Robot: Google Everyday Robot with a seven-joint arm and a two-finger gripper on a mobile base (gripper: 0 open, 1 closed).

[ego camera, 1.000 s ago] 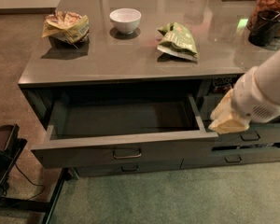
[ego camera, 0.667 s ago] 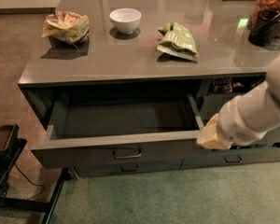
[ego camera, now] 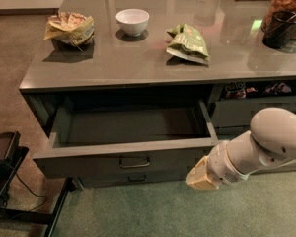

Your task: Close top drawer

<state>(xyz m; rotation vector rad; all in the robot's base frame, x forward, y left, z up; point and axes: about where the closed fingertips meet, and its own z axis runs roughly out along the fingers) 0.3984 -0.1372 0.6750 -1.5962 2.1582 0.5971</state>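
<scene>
The top drawer (ego camera: 89,161) stood pulled well out from under the grey surface (ego camera: 138,65), with its inside showing. Its small metal handle (ego camera: 134,163) sat at the middle of its flat front. Below it, a slimmer drawer front (ego camera: 108,180) lay shut.

The claw (ego camera: 202,174), a tan tip on the end of the white arm (ego camera: 266,144), hung low at the drawer's right front corner, just beside the end of its front panel. Whether it touched the panel could not be told, but the claw was closed.

On the surface lay a crumpled yellow-brown bag (ego camera: 69,27) at the left, a white bowl (ego camera: 132,21) near the middle, and a green bag (ego camera: 188,43) to its right. A dark cup (ego camera: 278,29) stood at the far right edge.
</scene>
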